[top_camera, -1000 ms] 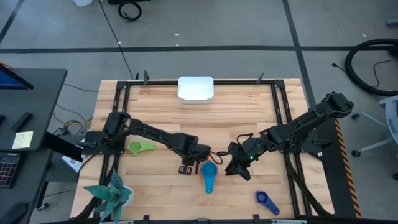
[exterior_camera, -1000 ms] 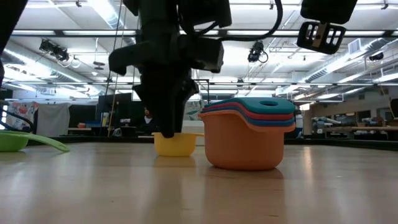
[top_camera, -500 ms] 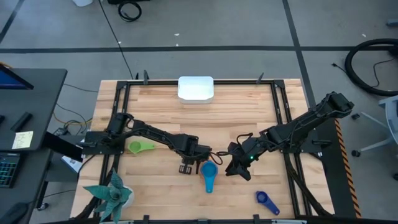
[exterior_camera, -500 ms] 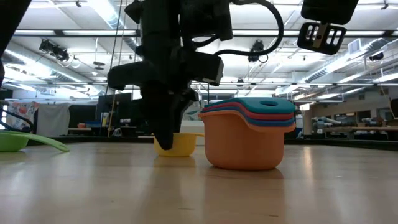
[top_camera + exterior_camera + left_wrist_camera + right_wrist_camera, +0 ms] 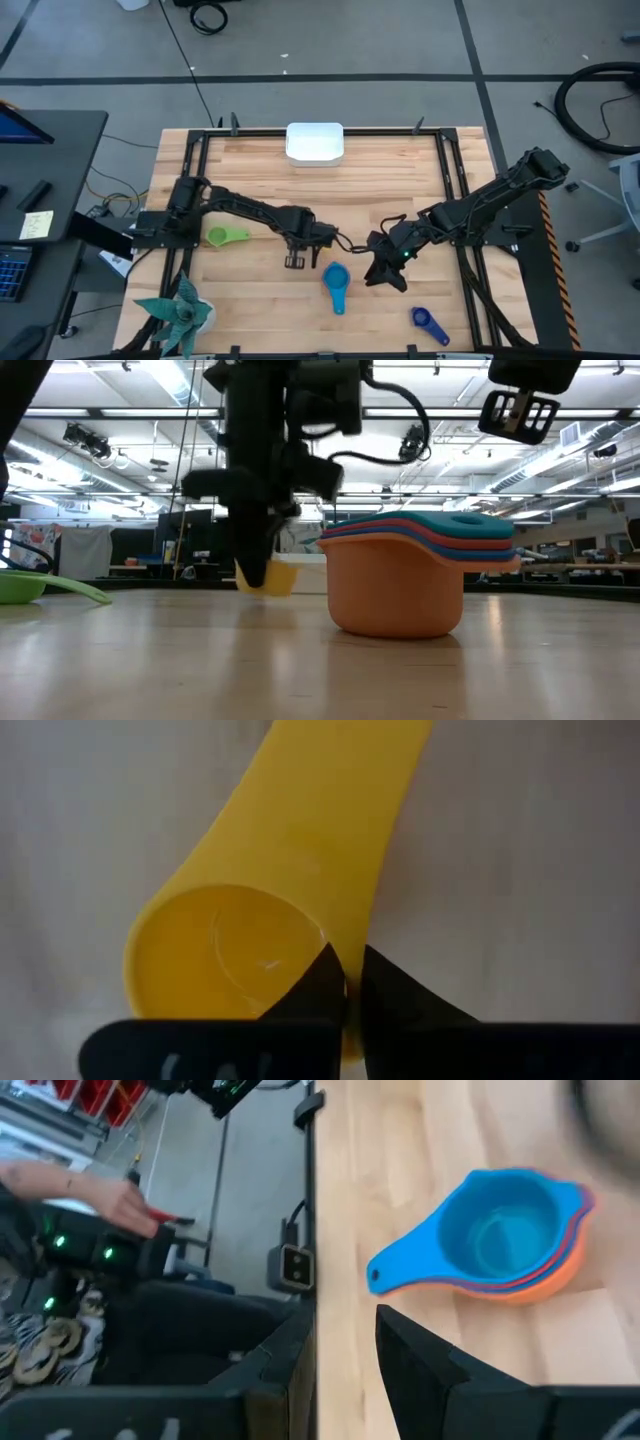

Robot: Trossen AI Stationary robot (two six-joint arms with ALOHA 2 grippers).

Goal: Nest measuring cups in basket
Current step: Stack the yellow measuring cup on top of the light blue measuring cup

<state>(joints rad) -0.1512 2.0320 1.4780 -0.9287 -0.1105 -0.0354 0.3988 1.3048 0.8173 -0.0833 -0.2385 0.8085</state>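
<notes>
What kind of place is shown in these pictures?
Probably a robotics lab or workshop: a framed wooden table stands on a concrete floor with loose cables, a desk beside it, and strip lights over a large open room.

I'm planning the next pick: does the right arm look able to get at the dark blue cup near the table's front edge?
Probably yes. The dark blue cup lies alone on bare wood, and the right gripper waits nearby with nothing between them.

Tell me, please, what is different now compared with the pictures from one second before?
The left tool has closed on the yellow cup at its rim and lifted it just off the table. The nested stack now sits slightly nearer the low camera. The right tool, green cup, dark blue cup and basket stayed unchanged.
</notes>
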